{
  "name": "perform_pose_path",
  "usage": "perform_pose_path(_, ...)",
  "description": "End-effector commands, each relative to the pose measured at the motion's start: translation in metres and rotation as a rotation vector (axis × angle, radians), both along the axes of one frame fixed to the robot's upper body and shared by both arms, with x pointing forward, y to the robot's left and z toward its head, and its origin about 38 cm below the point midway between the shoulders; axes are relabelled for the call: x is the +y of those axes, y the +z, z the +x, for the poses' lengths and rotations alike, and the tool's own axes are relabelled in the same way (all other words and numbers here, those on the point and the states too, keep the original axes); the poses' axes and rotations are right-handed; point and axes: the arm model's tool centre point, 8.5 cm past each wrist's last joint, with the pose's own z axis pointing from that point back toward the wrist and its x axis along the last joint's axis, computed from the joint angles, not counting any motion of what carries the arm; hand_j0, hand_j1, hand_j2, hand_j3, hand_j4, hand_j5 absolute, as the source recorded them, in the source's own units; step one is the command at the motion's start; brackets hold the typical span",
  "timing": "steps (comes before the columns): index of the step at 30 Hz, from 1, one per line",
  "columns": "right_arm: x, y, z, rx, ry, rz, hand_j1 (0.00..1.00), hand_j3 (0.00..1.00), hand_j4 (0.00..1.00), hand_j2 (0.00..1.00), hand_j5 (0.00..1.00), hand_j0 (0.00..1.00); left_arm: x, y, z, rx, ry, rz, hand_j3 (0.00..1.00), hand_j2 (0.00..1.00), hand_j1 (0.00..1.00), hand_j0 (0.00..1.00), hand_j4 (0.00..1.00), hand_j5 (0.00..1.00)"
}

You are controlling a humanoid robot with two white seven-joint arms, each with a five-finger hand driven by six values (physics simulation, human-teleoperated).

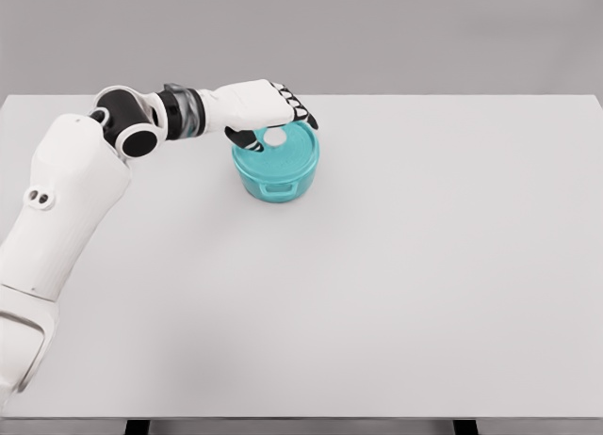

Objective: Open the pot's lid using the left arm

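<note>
Teal pot (276, 176) on white desk (424, 265), lid (287, 153) on. Left hand (268, 110) above lid, fingers (300, 108) curled over white knob (275, 136), grip unclear.

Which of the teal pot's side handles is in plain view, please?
The front one: the handle on the wall of the round teal pot facing the camera. Any opposite handle is hidden behind the lid and the left hand.
</note>
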Motion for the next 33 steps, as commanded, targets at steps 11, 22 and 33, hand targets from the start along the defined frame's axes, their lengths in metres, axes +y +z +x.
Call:
perform_pose_path(11, 0.0000, 0.0000, 0.0000, 0.000, -0.001, 0.000, 1.00, 1.00, 1.00, 1.00, 1.00, 1.00, -0.0011, -0.0036, 0.0012, 0.015, 0.006, -0.008, 0.80, 0.80, 0.80, 0.80, 0.80, 0.80)
perform_pose_path(22, -0.0001, 0.0000, 0.0000, 0.000, -0.001, -0.002, 1.00, 1.00, 1.00, 1.00, 1.00, 1.00, -0.0011, -0.0043, 0.0012, 0.017, 0.006, -0.007, 0.75, 0.75, 0.75, 0.75, 0.75, 0.75)
perform_pose_path(33, 0.0000, 0.0000, 0.0000, 0.000, -0.001, 0.000, 1.00, 1.00, 1.00, 1.00, 1.00, 1.00, 0.0016, -0.0101, 0.0026, 0.034, 0.016, -0.002, 0.70, 0.70, 0.70, 0.70, 0.70, 0.70)
